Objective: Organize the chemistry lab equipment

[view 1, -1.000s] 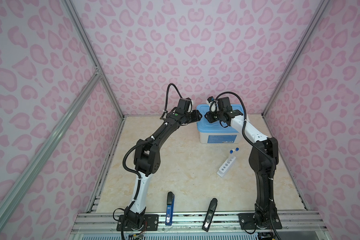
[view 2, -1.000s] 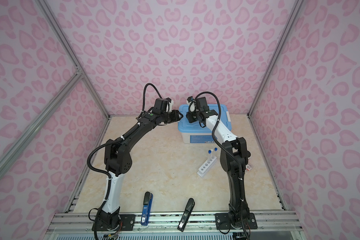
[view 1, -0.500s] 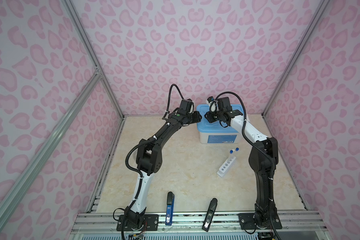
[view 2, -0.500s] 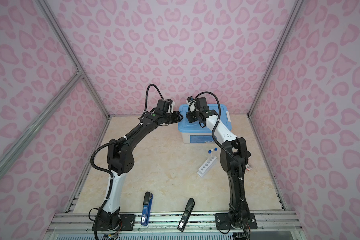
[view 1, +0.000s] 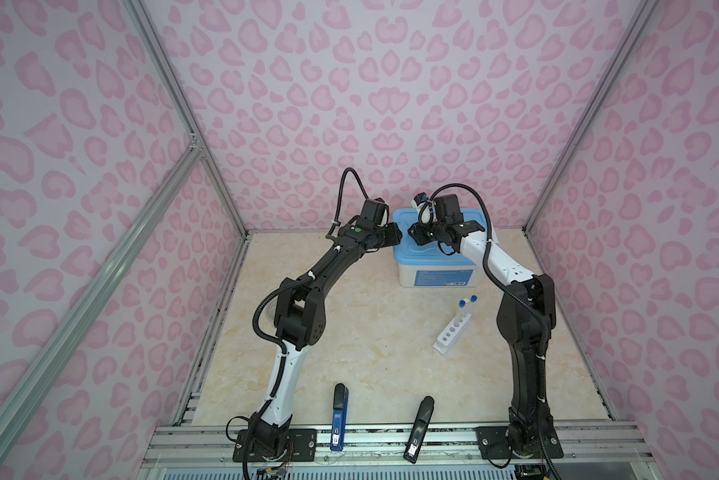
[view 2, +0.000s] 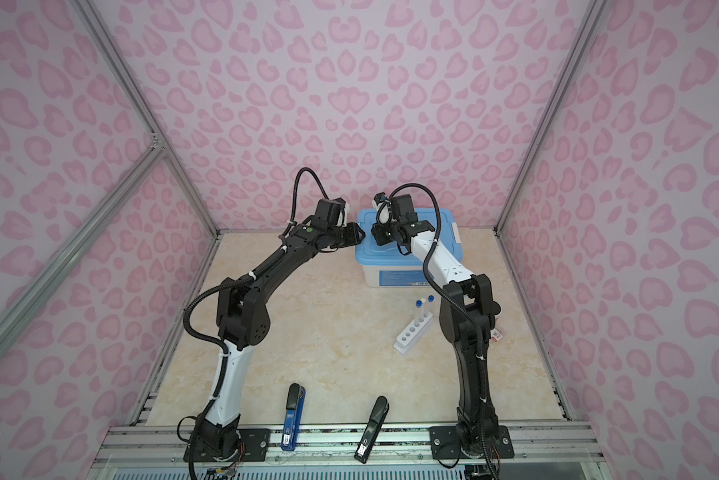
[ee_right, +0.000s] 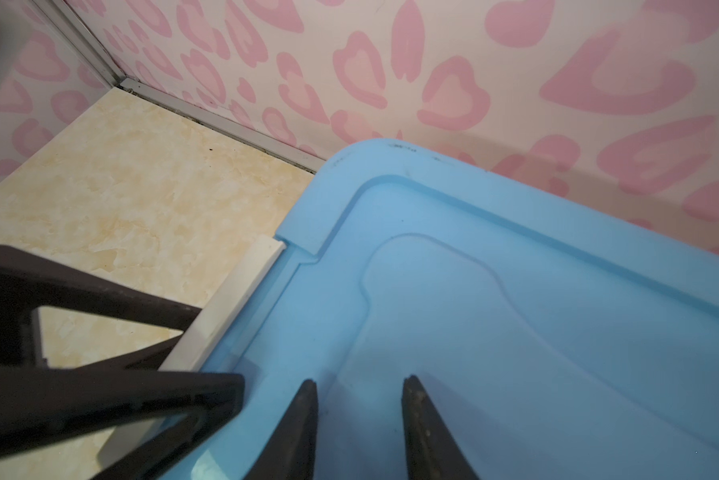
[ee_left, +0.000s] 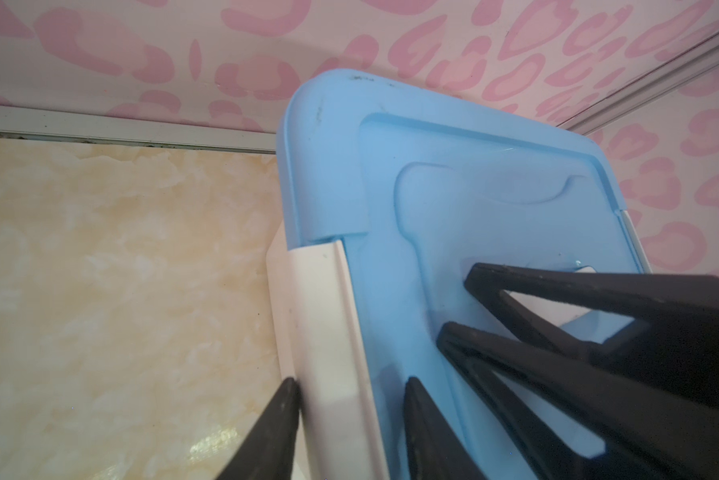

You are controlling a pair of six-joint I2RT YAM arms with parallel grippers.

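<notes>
Left gripper [ee_left: 351, 384] is spread, straddling the white latch [ee_left: 324, 316] on the box [view 1: 432, 272]. One finger [ee_left: 279, 428] sits against the latch's outer face on the table side. Its other finger [ee_left: 428, 432] is over the blue lid [ee_left: 495, 199], with a gap to the latch, so you are around it, not clamped.

Right gripper [ee_right: 360, 380] is also spread, with nothing between its fingers [ee_right: 306, 415]. It is over the lid, just inside the same latch edge. You can't tell from the wrist view whether the tips touch the lid.

In both top views your two grippers face each other almost tip to tip at the left end of the box. That puts left at [view 1: 394, 237] and right at [view 1: 415, 235]. The box sits at the back of the table [view 1: 370, 340], near the rear wall, with the lid on.

The rack [view 1: 449, 338] lies on the table in front of the box, right of centre and near your right arm's elbow. It is well apart from both grippers. Capped tubes [view 1: 462, 312] stand upright in its far end, and the near holes show open.

The blue tool [view 1: 340, 415] and black tool [view 1: 419, 426] lie at the front edge, between the two arm bases.
</notes>
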